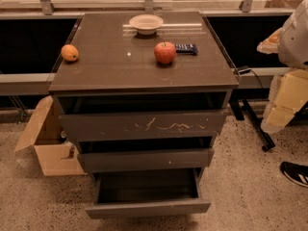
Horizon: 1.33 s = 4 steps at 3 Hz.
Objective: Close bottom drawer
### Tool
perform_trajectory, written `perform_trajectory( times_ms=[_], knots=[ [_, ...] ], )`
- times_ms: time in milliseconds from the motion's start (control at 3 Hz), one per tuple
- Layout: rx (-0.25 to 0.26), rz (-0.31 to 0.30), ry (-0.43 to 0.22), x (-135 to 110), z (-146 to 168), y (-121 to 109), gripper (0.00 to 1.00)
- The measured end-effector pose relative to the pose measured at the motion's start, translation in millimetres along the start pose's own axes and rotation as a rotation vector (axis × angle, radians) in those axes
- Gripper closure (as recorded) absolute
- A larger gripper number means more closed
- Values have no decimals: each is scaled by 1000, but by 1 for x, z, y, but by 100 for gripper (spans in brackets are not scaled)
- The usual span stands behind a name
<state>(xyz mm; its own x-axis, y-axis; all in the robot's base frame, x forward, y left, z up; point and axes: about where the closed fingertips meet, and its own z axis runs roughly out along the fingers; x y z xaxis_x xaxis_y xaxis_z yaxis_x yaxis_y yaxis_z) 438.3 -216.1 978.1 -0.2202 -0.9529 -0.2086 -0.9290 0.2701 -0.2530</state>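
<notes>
The bottom drawer point(148, 208) is the lowest of three dark grey-brown fronts on the cabinet point(144, 66). It is pulled out far towards me, and its empty inside point(147, 186) shows. The middle drawer point(144, 159) and the tall scratched top drawer point(142, 125) stick out a little. My arm comes in at the right edge as a white shell point(296, 32) with the cream gripper point(284, 102) below it. The gripper hangs to the right of the cabinet, higher than the top drawer, well apart from and above the bottom drawer.
On the cabinet top stand a red apple point(165, 52), an orange point(70, 53), a pale bowl point(146, 23) and a small dark blue object point(186, 47). An open cardboard box point(48, 143) sits on the floor at the left. A black wheeled leg point(255, 124) and a shoe point(294, 173) are at the right.
</notes>
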Motion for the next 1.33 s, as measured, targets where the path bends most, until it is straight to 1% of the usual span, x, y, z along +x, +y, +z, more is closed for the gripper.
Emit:
perform_trajectory(
  times_ms=[333,667,1000,1333],
  knots=[
    [0,0,0,0,0,0,0],
    [-12,-35,-5,-2,28,12,0],
    [-65,-96,-69,-4,87,41,0],
    [-162,-139,-172,-7,155,77,0]
  ],
)
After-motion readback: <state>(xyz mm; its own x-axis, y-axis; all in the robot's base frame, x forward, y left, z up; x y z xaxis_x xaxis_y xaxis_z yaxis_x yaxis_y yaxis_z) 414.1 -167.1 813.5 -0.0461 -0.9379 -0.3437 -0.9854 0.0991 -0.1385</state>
